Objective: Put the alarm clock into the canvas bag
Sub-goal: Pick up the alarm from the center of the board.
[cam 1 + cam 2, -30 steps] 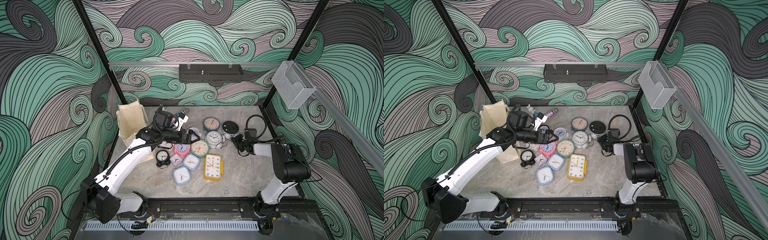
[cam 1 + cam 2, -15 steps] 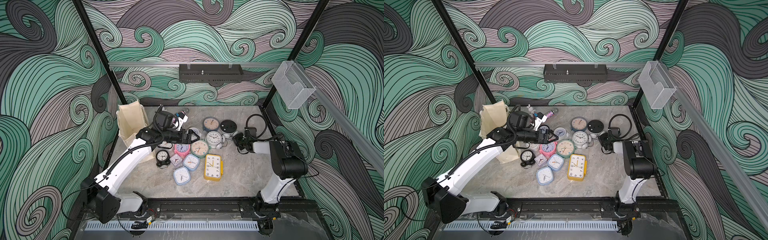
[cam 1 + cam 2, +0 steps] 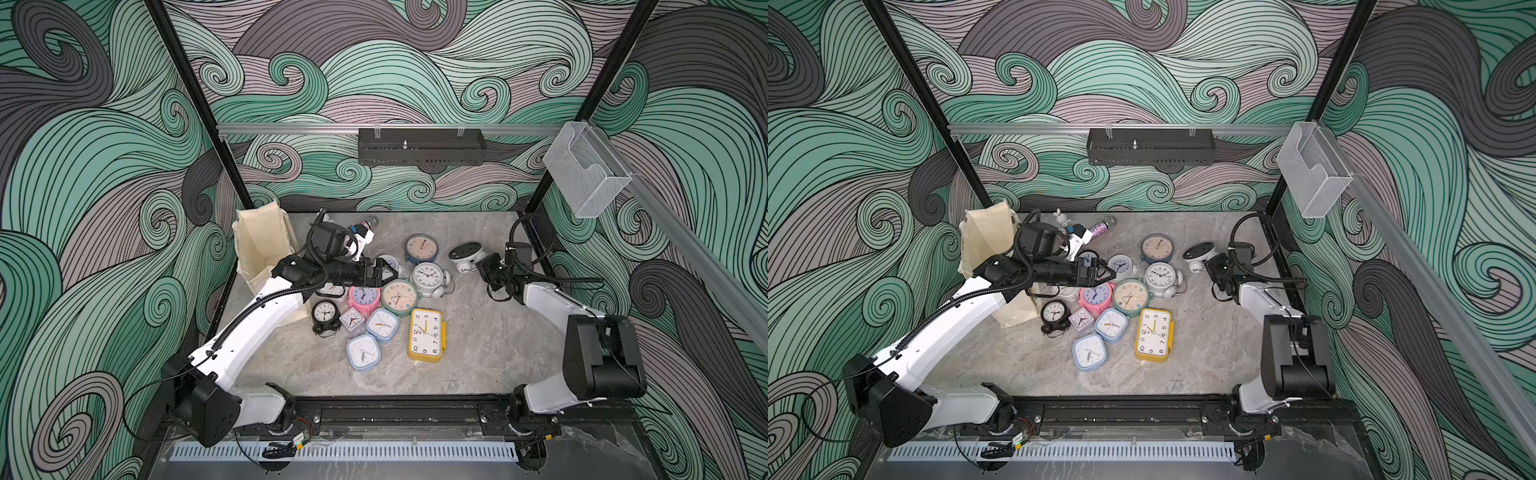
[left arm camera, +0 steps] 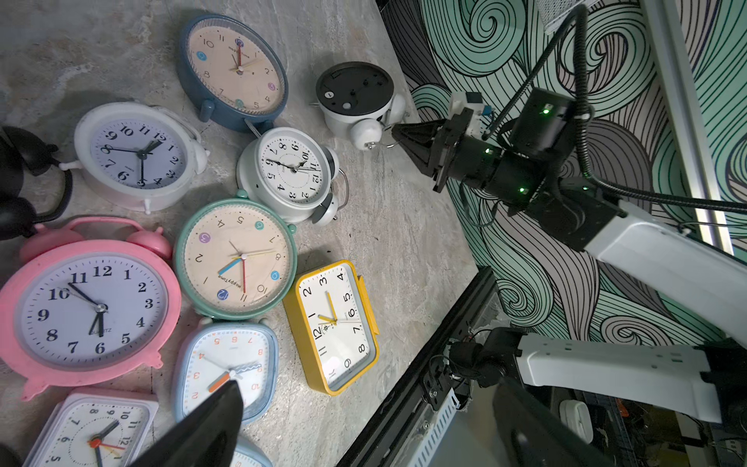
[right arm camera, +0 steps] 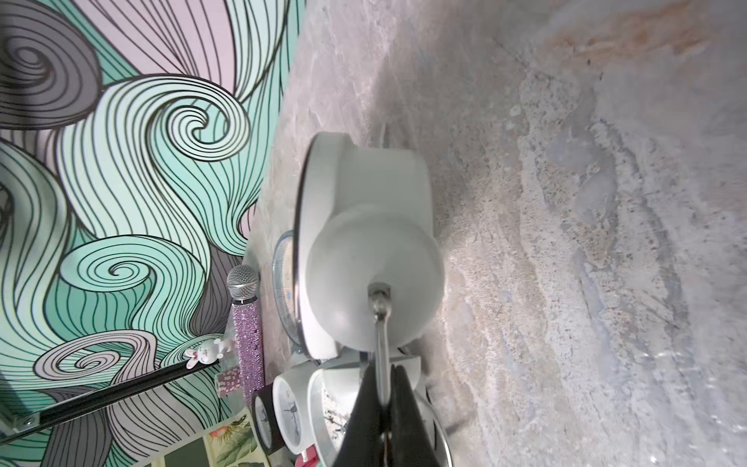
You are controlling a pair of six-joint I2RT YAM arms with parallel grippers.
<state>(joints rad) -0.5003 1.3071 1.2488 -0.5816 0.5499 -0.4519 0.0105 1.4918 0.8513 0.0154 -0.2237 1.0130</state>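
- Our right jaws are clenched on the thin wire handle [image 5: 380, 323] of the white alarm clock [image 3: 466, 254]. It hangs tilted, black back up, above the tabletop [image 3: 478, 340].
- Our left jaws stand released and hold nothing, hanging just at twelve o'clock of the pink clock [image 3: 364, 296] in the heap.
- In both top views the alarm clock sits at about two o'clock from the tabletop's middle, with the blue-rimmed clock [image 3: 421, 248] at its nine o'clock.
- The canvas bag [image 3: 262, 245] stands upright at about ten o'clock, partly behind the left arm [image 3: 266, 316], well apart from the alarm clock.
- The yellow clock [image 3: 426, 334] lies at the heap's four o'clock.
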